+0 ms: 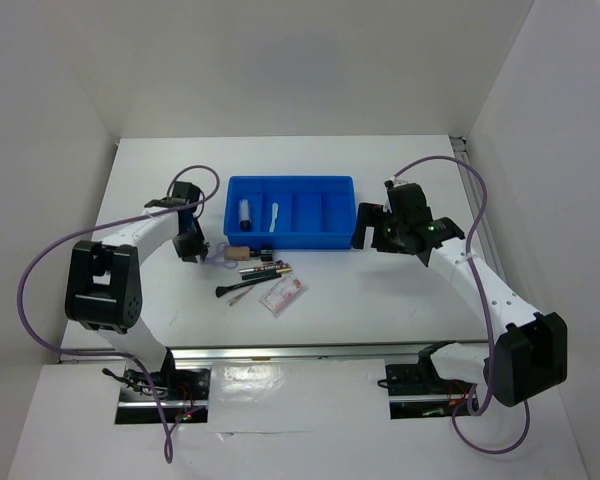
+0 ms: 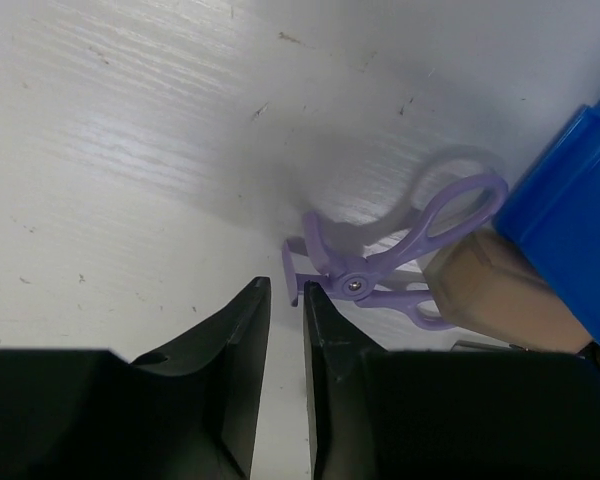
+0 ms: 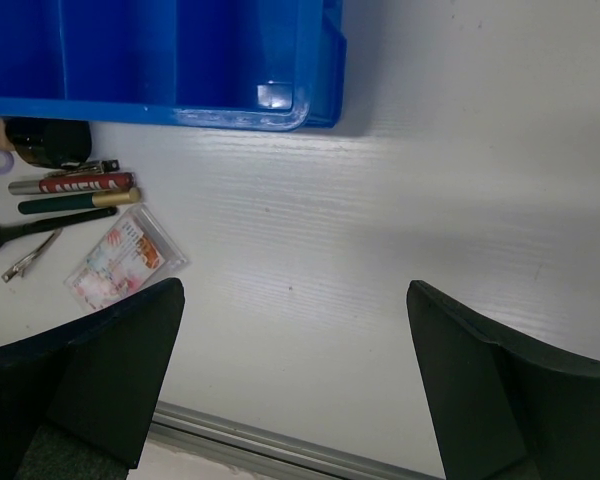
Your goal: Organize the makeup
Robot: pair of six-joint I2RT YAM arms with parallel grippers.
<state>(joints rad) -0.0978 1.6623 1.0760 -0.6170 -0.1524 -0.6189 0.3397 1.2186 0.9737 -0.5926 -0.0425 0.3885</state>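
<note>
Lilac eyelash curler (image 2: 380, 262) lies on table centre-right in left wrist view, beside blue tray (image 2: 580, 215). Left gripper (image 2: 285, 330) nearly closed, empty, just short of it: approach step; next, close on its head. Right gripper (image 3: 295, 385) wide open, empty.

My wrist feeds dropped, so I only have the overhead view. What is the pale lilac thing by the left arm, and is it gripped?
Observer: It is a lilac eyelash curler lying flat on the table. On the left gripper the jaws stand a narrow gap apart, just short of its head, holding nothing.
Operator: Anything crowding it?
Observer: A tan stub lies right by its handles, next to the blue tray.
Operator: And the right side?
Observer: On the right gripper the jaws are wide open and empty, over bare table off the tray's corner.
</note>
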